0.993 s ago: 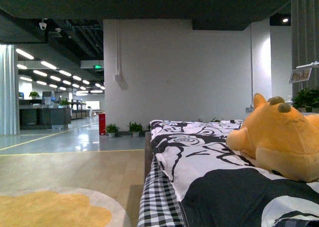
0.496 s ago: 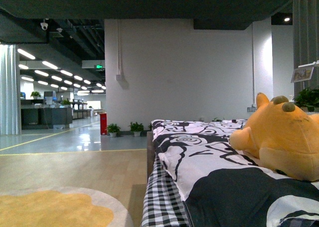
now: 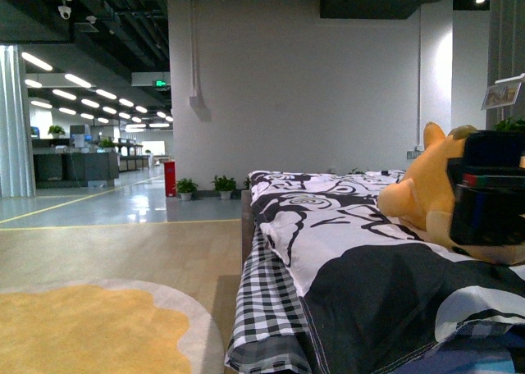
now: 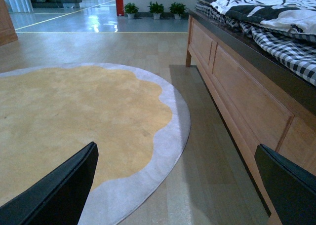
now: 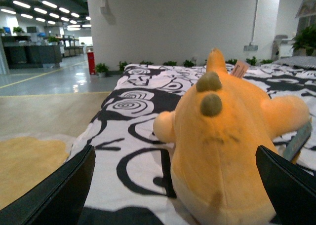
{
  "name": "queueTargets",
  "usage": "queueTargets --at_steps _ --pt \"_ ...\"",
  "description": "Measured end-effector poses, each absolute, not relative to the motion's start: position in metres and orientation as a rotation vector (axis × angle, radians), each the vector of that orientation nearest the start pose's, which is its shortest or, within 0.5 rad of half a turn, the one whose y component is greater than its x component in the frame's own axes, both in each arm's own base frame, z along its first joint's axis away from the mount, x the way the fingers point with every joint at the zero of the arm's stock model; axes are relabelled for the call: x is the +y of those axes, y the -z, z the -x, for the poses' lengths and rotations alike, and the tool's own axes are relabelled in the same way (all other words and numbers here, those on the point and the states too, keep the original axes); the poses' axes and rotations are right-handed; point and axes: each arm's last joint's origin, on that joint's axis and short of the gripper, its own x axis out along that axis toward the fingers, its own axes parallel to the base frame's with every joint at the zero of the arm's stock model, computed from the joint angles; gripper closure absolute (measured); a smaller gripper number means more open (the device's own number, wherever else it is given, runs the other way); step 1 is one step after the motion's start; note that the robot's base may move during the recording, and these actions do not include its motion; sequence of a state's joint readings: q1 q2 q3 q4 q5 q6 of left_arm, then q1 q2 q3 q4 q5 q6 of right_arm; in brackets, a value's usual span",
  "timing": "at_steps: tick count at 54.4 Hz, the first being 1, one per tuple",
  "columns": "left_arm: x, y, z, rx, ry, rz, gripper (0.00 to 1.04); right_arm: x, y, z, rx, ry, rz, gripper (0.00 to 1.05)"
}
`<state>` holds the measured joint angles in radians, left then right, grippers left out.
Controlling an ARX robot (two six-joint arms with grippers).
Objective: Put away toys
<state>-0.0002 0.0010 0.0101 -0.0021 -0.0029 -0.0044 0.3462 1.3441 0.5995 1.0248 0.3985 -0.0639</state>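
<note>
The toy, an orange-yellow plush animal [image 3: 417, 195] with small olive ears, lies on the bed at the right of the front view. My right arm's dark wrist [image 3: 489, 187] covers its rear part there. In the right wrist view the plush [image 5: 224, 136] fills the middle. My right gripper [image 5: 170, 198] is open, a finger on either side of the plush's body, not touching it. My left gripper [image 4: 177, 190] is open and empty, low over the wooden floor between the rug and the bed frame.
The bed carries a black-and-white patterned quilt [image 3: 328, 226] over a checked sheet [image 3: 262, 304]. Its wooden frame [image 4: 237, 87] runs beside my left gripper. A round yellow rug with a grey border [image 4: 74, 116] lies on the floor. Potted plants [image 3: 223, 185] stand by the far wall.
The front view has shifted a little, showing more floor and rug. My right arm has come into view from the right and now covers part of the plush.
</note>
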Motion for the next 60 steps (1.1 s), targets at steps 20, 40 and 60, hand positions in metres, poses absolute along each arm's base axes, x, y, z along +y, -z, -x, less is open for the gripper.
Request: queueTargets --at_steps 20,40,60 --pt "0.0 -0.167 -0.097 -0.007 -0.002 0.004 0.06 0.106 -0.28 -0.318 -0.35 0.135 0.154 0.07" --pt "0.0 -0.167 -0.097 -0.007 -0.003 0.004 0.06 0.08 -0.282 -0.362 -0.313 0.316 0.211 0.07" --pt "0.0 -0.167 -0.097 -0.007 -0.003 0.004 0.06 0.068 -0.26 -0.365 -0.206 0.32 0.284 0.07"
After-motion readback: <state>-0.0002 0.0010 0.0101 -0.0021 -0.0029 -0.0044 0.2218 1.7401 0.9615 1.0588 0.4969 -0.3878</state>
